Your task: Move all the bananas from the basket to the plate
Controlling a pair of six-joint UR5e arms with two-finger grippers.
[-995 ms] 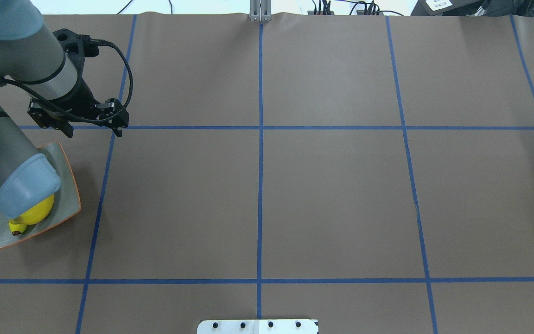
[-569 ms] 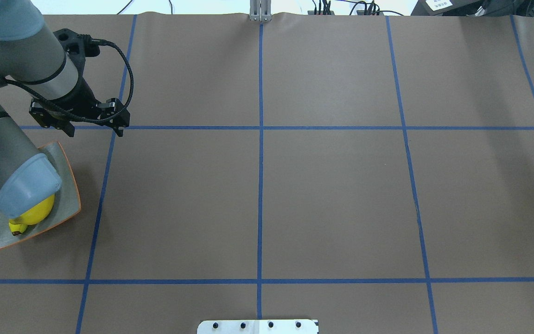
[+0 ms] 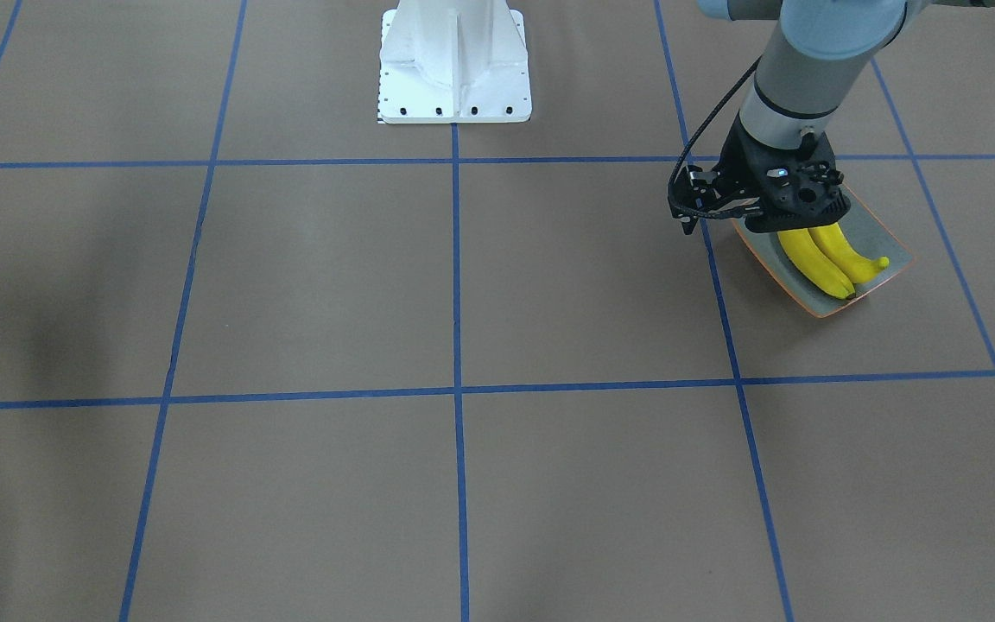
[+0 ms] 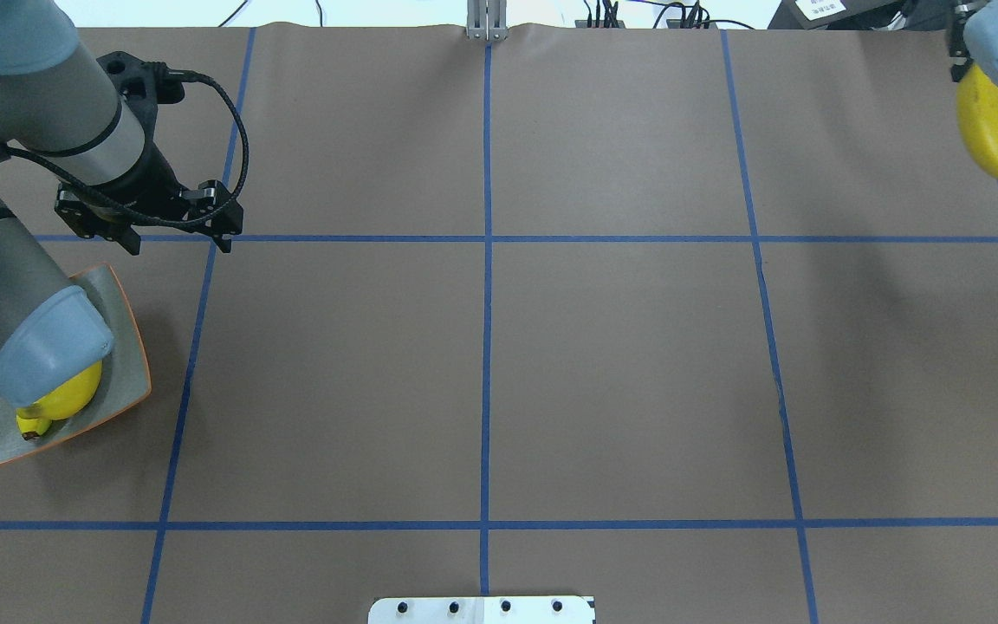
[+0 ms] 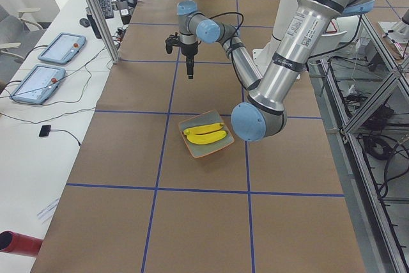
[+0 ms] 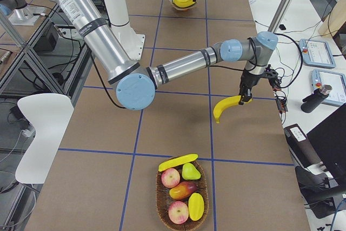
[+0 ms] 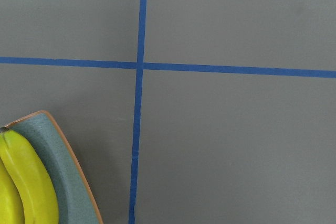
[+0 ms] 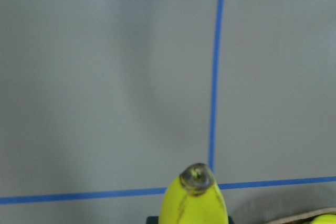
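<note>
Bananas point(image 3: 817, 259): two side by side on plate point(image 3: 882, 242); third banana point(image 6: 227, 106) hangs from right pincer point(image 6: 246, 98), clamped at one end, well apart from plate; fourth banana point(image 6: 178, 162) lies across basket point(image 6: 162, 209) rim; left pincer point(image 4: 177, 243) wide, empty, by plate. Likely light, firm, smooth-skinned, easily bruised: grip mid-body, gently

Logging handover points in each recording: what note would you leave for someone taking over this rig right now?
Left pincer: looks open, empty, raised just off the plate.
Right pincer: shut on a banana, in the air over the table, clear of the basket.
Done: two bananas lie on the plate.
Left: bring the held banana to the plate, then fetch the last banana, lying on the basket's rim. Leave the other fruit.
</note>
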